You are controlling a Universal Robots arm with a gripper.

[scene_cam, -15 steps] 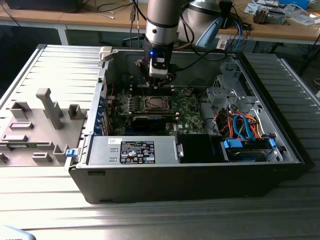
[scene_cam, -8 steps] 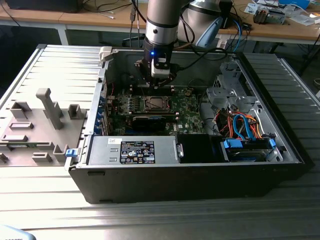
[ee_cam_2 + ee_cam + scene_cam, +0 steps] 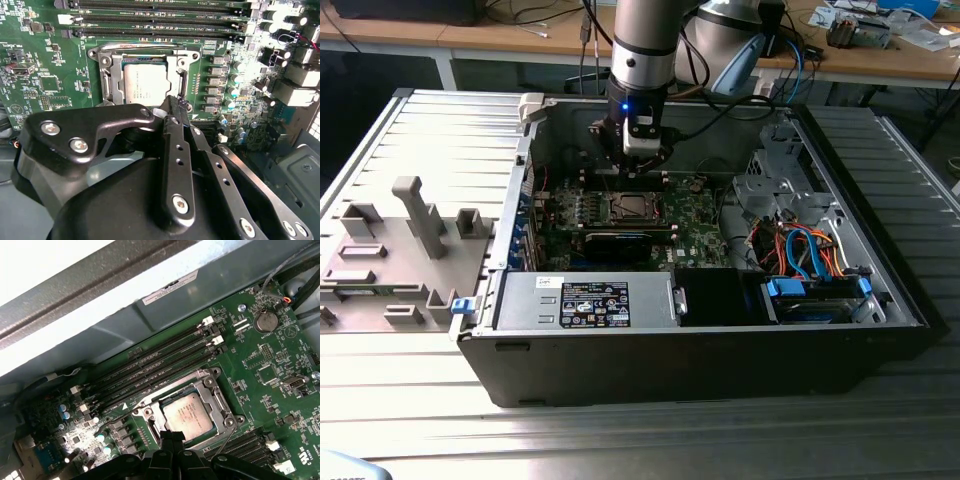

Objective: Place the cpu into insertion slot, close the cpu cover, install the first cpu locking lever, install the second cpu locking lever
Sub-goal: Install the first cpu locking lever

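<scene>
The cpu (image 3: 144,86) lies flat in the insertion slot (image 3: 106,60) on the green motherboard, also seen as the cpu (image 3: 188,415) in the first wrist view. The silver cpu cover (image 3: 116,80) is down around it, its window framing the chip. My gripper (image 3: 173,102) is shut, its black fingertips pressed together at the socket's edge beside the cpu. A thin wire locking lever (image 3: 228,436) slants out from one side of the socket, and another lever (image 3: 114,422) from the opposite side. In the exterior view the gripper (image 3: 642,166) hangs just above the socket (image 3: 633,208).
Long black memory slots (image 3: 160,22) run beside the socket. Capacitors (image 3: 233,92) and connectors crowd another side. The open computer case (image 3: 670,330) holds a power supply (image 3: 585,300), cable bundles (image 3: 800,250) and drive bays. A grey fixture (image 3: 410,240) stands at the exterior view's left.
</scene>
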